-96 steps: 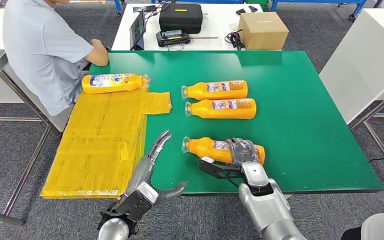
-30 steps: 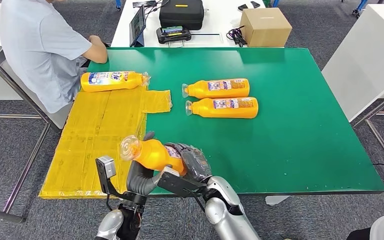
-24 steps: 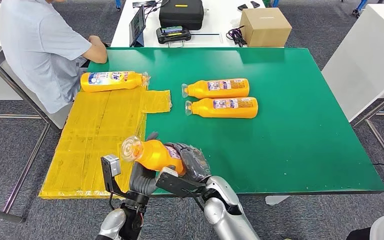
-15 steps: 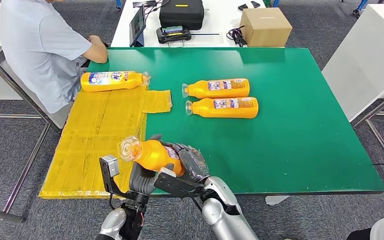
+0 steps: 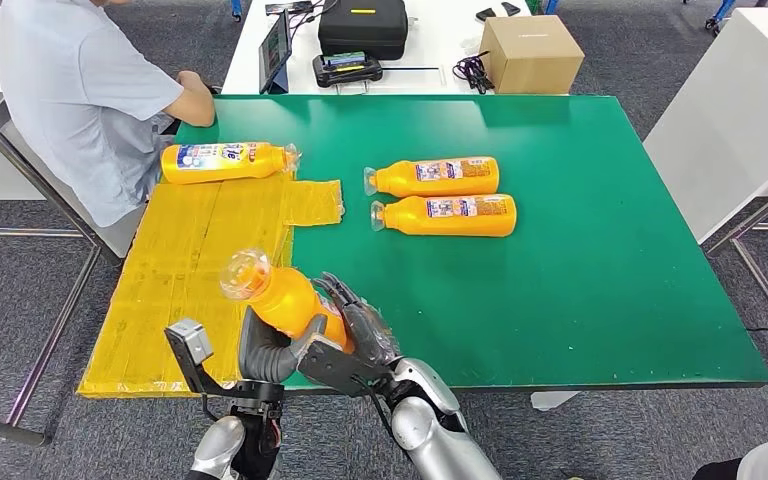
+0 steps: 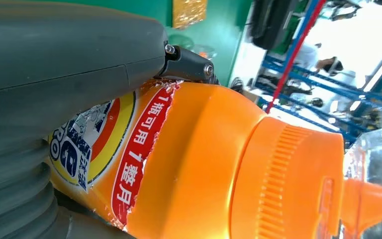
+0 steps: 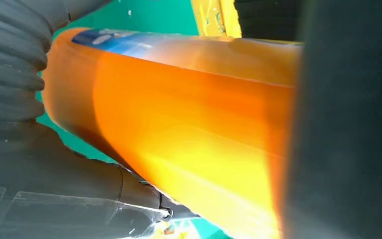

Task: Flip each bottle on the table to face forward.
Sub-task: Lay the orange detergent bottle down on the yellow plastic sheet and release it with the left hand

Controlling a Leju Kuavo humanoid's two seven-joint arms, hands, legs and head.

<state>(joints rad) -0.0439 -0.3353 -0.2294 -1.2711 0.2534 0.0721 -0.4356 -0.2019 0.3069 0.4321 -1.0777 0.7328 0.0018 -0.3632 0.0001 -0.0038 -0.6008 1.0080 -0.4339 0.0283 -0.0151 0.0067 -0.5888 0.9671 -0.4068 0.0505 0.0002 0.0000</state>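
Fingers of the right robot hand (image 5: 360, 335) are at the base of the orange plastic bottle with a clear cap (image 5: 278, 296), but we can see its bottom end. The left robot hand (image 5: 265, 352) grips it from below, largely hidden behind it. Both hold it tilted above the near edge of the green table (image 5: 600, 250), cap raised towards the yellow plastic sheet (image 5: 190, 280). Its torn label shows red and blue print in the left wrist view.

Bright, even overhead light; wrist views blurred, background glare.
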